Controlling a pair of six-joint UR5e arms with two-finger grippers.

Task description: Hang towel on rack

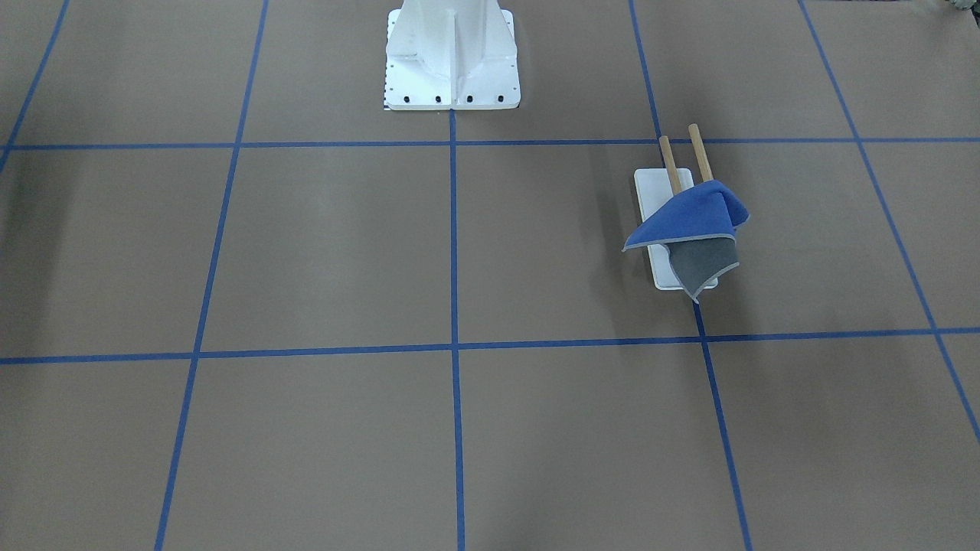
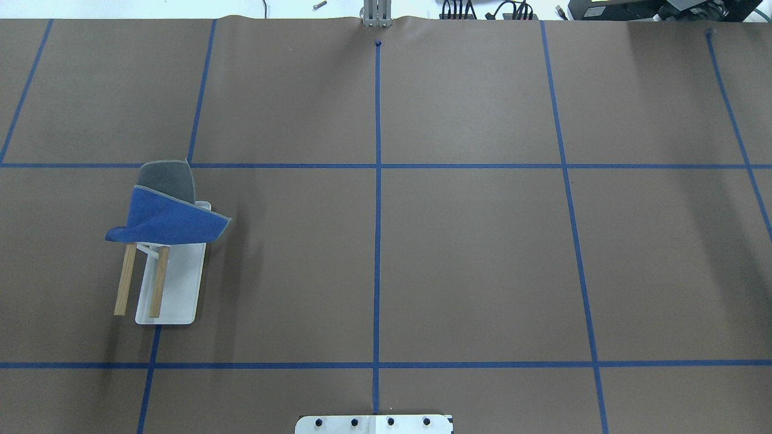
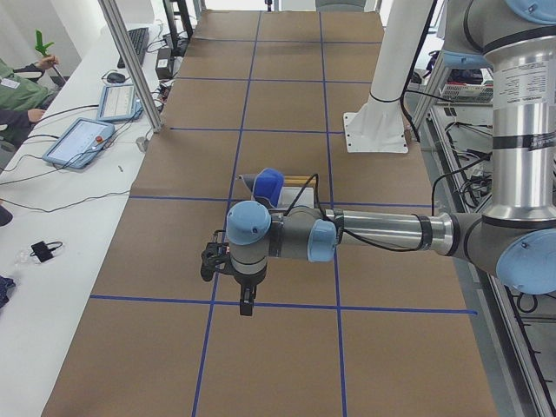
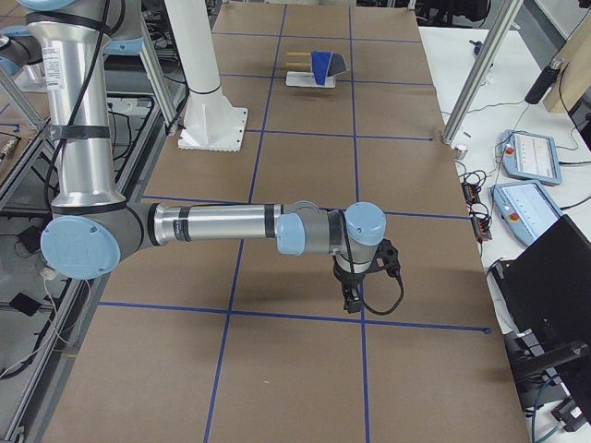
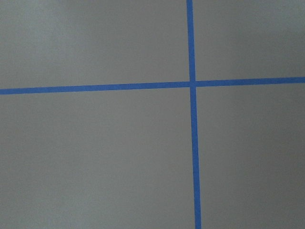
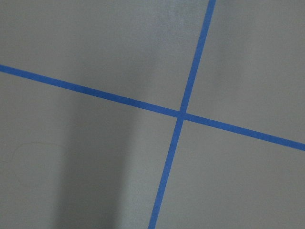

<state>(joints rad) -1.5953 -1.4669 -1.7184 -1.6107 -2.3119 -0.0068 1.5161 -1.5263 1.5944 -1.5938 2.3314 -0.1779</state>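
The towel [image 1: 689,218] is draped over the far ends of the rack's two wooden dowels [image 1: 700,149], blue side up, with a grey corner hanging down over the white base plate [image 1: 658,191]. In the overhead view the towel [image 2: 163,220] and the rack [image 2: 178,283] stand at the table's left. The left gripper [image 3: 248,304] hangs over the table, nearer the camera than the towel [image 3: 268,184]. The right gripper [image 4: 351,300] hangs far from the towel [image 4: 323,65]. Both show only in the side views, so I cannot tell whether they are open or shut. Both wrist views show only brown table with blue tape.
The white bolted robot pedestal [image 1: 452,61] stands at the table's robot side, and its foot shows in the overhead view [image 2: 374,424]. Blue tape lines grid the brown table. Tablets [image 3: 80,142] and an aluminium post [image 3: 130,61] stand on the operators' side.
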